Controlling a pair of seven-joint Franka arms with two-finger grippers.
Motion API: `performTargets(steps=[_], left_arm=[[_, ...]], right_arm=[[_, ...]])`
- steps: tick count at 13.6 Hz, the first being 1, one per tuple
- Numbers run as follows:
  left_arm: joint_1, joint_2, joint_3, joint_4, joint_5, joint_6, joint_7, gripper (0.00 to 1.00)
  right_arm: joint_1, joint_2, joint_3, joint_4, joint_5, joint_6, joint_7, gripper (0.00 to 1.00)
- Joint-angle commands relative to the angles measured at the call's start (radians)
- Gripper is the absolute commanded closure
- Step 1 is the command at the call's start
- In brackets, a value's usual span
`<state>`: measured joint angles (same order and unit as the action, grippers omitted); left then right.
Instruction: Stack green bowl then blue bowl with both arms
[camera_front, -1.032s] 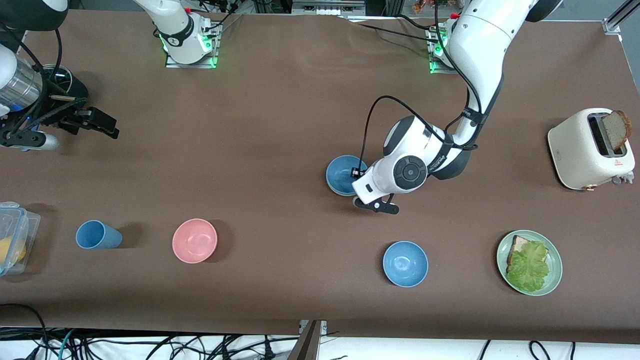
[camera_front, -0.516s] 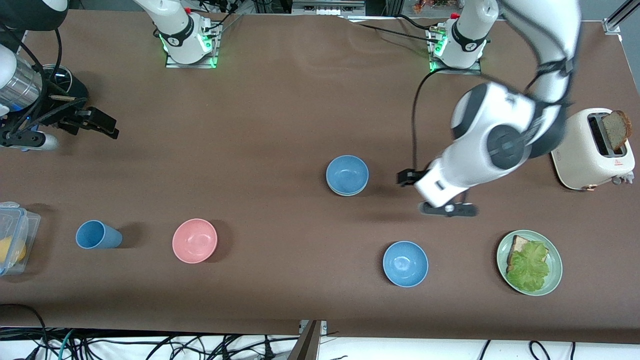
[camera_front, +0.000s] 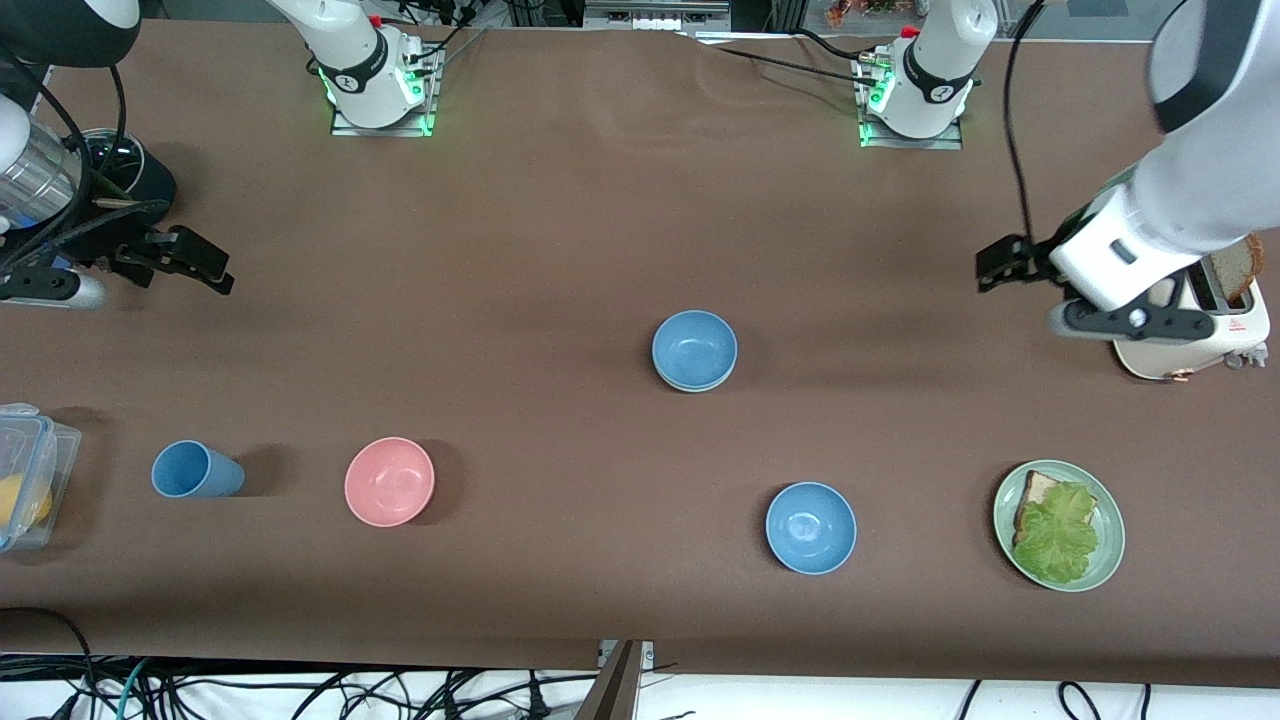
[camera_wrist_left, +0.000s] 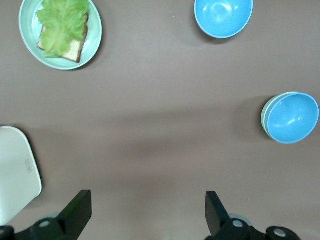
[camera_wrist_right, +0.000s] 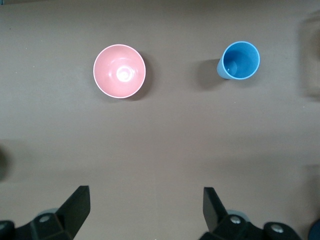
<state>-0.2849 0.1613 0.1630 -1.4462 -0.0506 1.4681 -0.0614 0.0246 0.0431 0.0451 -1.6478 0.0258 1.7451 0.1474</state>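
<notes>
A blue bowl sits nested in the green bowl mid-table; only a thin pale rim of the green bowl shows. In the left wrist view the blue bowl hides all but the green bowl's edge. A second blue bowl stands alone nearer the front camera, and it also shows in the left wrist view. My left gripper is open and empty, raised beside the toaster; its jaws stand wide over bare table. My right gripper is open and empty at the right arm's end.
A pink bowl and a blue cup stand toward the right arm's end, by a clear plastic container. A white toaster with bread and a green plate of toast and lettuce stand at the left arm's end.
My left gripper left the stacked bowls, rose and swung toward the toaster. The blue bowl stays nested in the green one. The right arm barely moved.
</notes>
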Motion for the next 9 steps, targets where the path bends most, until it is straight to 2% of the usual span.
performTargets(steps=[1,3,4,7,9], left_arm=[[0.045,-0.057,-0.035,-0.045,0.021,-0.002,0.022,0.00],[0.218,-0.110,-0.220,-0.109,0.069,0.014,0.012,0.00],[0.227,-0.137,-0.236,-0.146,0.096,0.040,0.005,0.00],[0.227,-0.201,-0.221,-0.255,0.088,0.153,-0.023,0.00],[0.227,-0.204,-0.204,-0.253,0.049,0.152,-0.028,0.00]], right_arm=[[-0.009,-0.014,0.007,-0.015,0.005,0.014,-0.040,0.00],[-0.009,-0.014,0.007,-0.015,0.003,0.005,-0.052,0.00],[-0.009,-0.014,0.007,-0.015,0.003,0.001,-0.084,0.00],[-0.009,-0.015,0.007,-0.014,0.003,-0.016,-0.120,0.00],[-0.009,-0.015,0.007,-0.010,0.003,-0.018,-0.117,0.00]])
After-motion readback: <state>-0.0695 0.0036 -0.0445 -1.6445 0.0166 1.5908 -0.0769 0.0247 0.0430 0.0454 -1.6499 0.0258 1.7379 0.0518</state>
